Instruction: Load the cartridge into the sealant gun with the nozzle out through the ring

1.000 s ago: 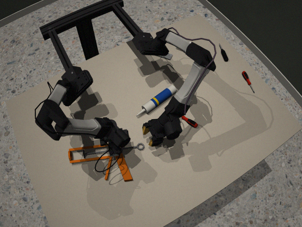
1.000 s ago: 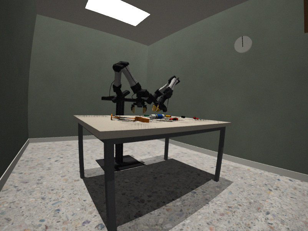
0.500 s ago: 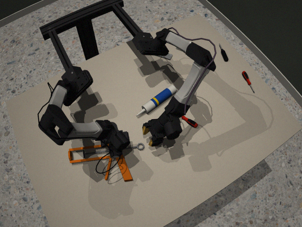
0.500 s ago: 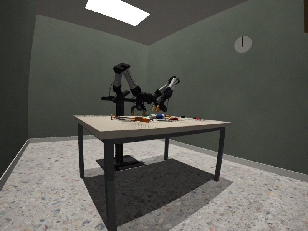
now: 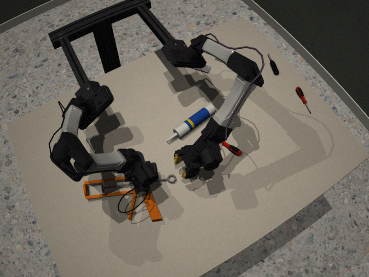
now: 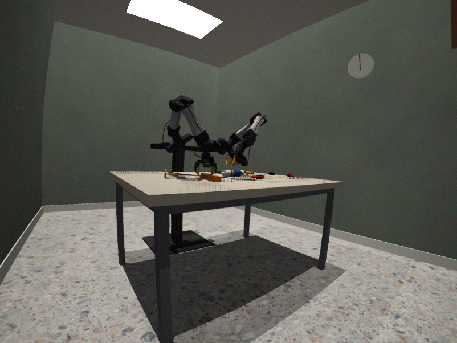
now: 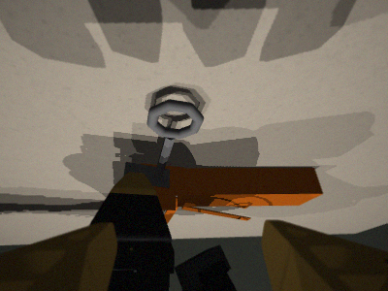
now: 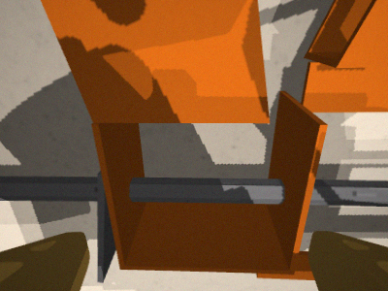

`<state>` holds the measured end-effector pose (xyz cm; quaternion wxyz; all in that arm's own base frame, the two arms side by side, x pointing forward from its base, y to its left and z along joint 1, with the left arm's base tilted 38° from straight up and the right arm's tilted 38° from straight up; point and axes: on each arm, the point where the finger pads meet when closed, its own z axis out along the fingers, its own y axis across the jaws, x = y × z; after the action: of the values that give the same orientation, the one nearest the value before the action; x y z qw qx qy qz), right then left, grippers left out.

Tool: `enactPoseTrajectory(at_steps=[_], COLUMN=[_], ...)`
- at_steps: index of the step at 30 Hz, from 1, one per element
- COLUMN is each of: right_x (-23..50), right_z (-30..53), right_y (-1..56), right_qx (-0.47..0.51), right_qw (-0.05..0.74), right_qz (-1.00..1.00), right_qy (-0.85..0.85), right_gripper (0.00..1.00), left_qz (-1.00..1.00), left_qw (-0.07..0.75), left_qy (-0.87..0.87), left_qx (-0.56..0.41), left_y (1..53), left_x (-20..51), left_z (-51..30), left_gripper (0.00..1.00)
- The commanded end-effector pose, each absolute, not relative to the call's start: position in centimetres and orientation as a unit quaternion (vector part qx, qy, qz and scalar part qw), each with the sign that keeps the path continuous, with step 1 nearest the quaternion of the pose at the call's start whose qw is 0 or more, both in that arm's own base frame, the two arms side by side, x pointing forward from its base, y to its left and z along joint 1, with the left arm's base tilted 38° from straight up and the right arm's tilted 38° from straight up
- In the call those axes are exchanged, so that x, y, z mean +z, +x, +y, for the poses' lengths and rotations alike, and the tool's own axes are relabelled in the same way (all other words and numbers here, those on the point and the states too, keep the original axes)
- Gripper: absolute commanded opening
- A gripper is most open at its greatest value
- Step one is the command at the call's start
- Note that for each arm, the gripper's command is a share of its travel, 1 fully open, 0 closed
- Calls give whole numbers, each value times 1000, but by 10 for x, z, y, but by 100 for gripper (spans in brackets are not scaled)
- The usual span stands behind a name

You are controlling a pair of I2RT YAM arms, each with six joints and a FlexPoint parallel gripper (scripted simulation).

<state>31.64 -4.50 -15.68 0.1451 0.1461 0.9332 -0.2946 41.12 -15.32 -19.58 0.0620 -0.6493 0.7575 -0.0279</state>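
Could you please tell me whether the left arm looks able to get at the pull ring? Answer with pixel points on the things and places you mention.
Probably yes: the pull ring [image 5: 175, 179] [image 7: 198, 121] lies just ahead of the left gripper [image 5: 180, 166] [image 6: 231, 160] [image 7: 189, 232], jaws open, nothing covering it. The right gripper [image 5: 142, 187] [image 6: 205, 170] [image 8: 198, 242] is close, though.

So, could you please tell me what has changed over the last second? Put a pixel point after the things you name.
The right gripper [image 5: 140, 185] [image 6: 205, 171] [image 7: 134, 187] [image 8: 198, 242] has come down closer to the sealant gun [image 5: 154, 210] [image 6: 210, 178] [image 7: 242, 179] [image 8: 170, 97]. Nothing was visibly taken hold of or let go. The left gripper [image 5: 180, 168] [image 6: 231, 160] [image 7: 189, 232], the gun and the cartridge [image 5: 195, 119] [image 6: 236, 172] look unmoved.
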Motion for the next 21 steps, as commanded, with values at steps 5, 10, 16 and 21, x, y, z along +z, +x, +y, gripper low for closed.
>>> enactPoseTrajectory(at_steps=[5,10,16,21], right_x=[-165,-165,-164,-165], right_z=[-51,-51,-53,-52], right_y=[317,317,314,315], right_qx=[-292,-292,-297,-292], right_qw=[139,139,139,138], right_qz=[934,934,932,934], right_qy=[152,152,153,153], right_gripper=[79,76,58,42], left_qz=[756,756,756,756], left_qw=[78,78,78,78], left_qy=[-648,-648,-648,-648], left_qx=[-52,-52,-52,-52], left_y=[429,429,429,429], left_x=[-179,-179,-179,-179], left_z=[-156,-156,-156,-156], left_gripper=[62,62,62,62])
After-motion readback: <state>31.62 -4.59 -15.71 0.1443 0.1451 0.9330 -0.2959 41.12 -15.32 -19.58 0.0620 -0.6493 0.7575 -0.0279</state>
